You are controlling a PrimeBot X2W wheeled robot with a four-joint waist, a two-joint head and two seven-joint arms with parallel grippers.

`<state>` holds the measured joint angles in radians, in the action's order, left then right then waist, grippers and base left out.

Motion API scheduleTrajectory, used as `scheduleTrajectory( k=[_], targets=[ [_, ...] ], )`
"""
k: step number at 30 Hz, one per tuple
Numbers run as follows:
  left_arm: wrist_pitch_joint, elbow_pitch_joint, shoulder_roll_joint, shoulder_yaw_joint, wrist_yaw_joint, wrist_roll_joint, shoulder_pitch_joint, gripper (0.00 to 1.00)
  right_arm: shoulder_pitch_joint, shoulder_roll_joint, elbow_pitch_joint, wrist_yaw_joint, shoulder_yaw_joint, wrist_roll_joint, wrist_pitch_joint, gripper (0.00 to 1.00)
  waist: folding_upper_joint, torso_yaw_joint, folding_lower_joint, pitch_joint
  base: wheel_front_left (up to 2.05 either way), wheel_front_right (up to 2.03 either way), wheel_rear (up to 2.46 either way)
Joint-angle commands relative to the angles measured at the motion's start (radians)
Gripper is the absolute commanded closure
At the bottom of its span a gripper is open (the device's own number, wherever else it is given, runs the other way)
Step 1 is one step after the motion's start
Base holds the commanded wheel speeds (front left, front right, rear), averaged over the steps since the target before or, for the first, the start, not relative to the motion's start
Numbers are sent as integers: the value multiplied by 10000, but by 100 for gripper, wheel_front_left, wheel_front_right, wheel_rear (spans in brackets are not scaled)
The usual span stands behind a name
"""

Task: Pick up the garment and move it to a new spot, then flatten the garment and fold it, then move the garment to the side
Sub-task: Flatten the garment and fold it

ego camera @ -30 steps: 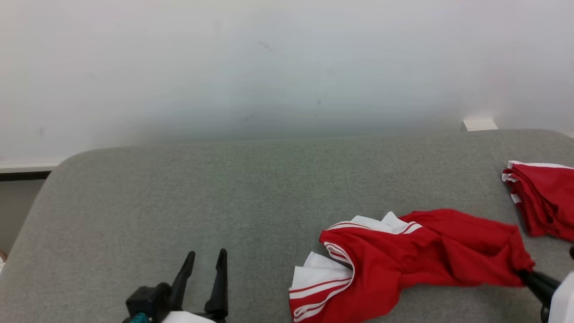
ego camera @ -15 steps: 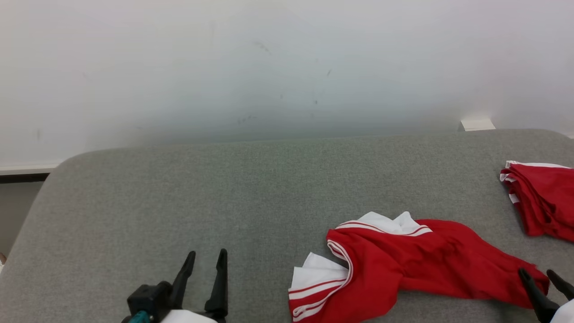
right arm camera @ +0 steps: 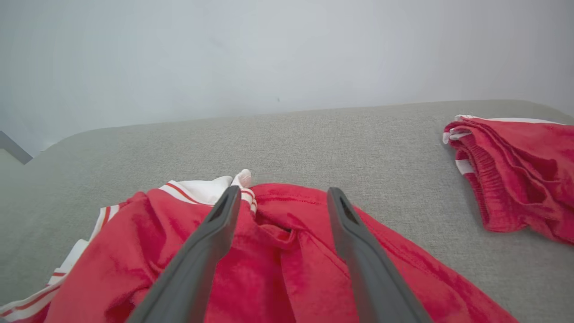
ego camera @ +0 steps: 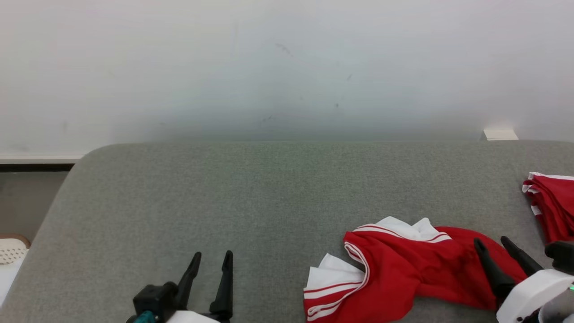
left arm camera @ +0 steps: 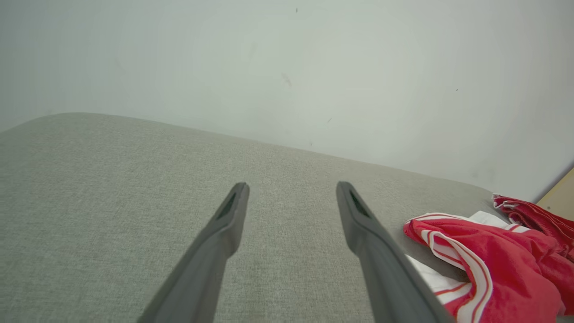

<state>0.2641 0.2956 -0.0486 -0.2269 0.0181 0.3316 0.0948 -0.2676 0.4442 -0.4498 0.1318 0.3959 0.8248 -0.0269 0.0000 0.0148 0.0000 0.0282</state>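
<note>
Edges crop the garment [ego camera: 394,278] and red pile [ego camera: 554,211].

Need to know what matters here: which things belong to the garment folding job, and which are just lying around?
Job: crumpled red garment, right gripper, left gripper, grey surface.
Lying about: folded red pile, small white block.

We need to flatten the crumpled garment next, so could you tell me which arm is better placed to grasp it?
Probably right: the right gripper, open, hovers over the crumpled garment, while the left gripper sits apart over bare cushion.
</note>
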Motion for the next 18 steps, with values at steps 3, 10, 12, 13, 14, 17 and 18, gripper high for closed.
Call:
scheduleTrajectory(
  k=[3, 10, 12, 13, 14, 17, 18],
  targets=[
    [-2, 44, -41, -25, -4, 35, 28, 0, -342, -269, 326, -23, 104, -287, 354, 0, 0, -239, 0, -64, 0, 0, 0],
    [-2, 54, -43, -238, -53, 192, 156, 0, -1069, -653, -272, -23, 77, -659, 1548, 0, 0, -846, 0, -129, 0, 0, 0],
    [-2, 71, -41, -284, -70, 234, 143, 0, -1347, -779, -586, -21, 6, -506, 1988, 0, 0, -1035, 0, -165, 0, 0, 0],
    [-2, 82, -44, -298, -88, 250, 137, 0, -1452, -766, -798, -21, 3, -498, 2222, 0, 0, -1131, 0, -182, 0, 0, 0],
    [-2, 96, -44, -298, -87, 254, 135, 0, -1547, -708, -1035, -23, 11, -562, 2454, 0, 0, -1224, 0, -197, 0, 0, 0],
    [-2, 88, -41, -294, -104, 257, 138, 0, -1850, -796, -1710, -23, -181, -420, 3003, 0, 0, -1468, 0, -235, 0, 0, 0],
    [-2, 86, -43, -291, -98, 248, 134, 0, -1949, -837, -1968, -21, -234, -393, 3236, 0, 0, -1535, 0, -266, 0, 0, 0]
  ],
)
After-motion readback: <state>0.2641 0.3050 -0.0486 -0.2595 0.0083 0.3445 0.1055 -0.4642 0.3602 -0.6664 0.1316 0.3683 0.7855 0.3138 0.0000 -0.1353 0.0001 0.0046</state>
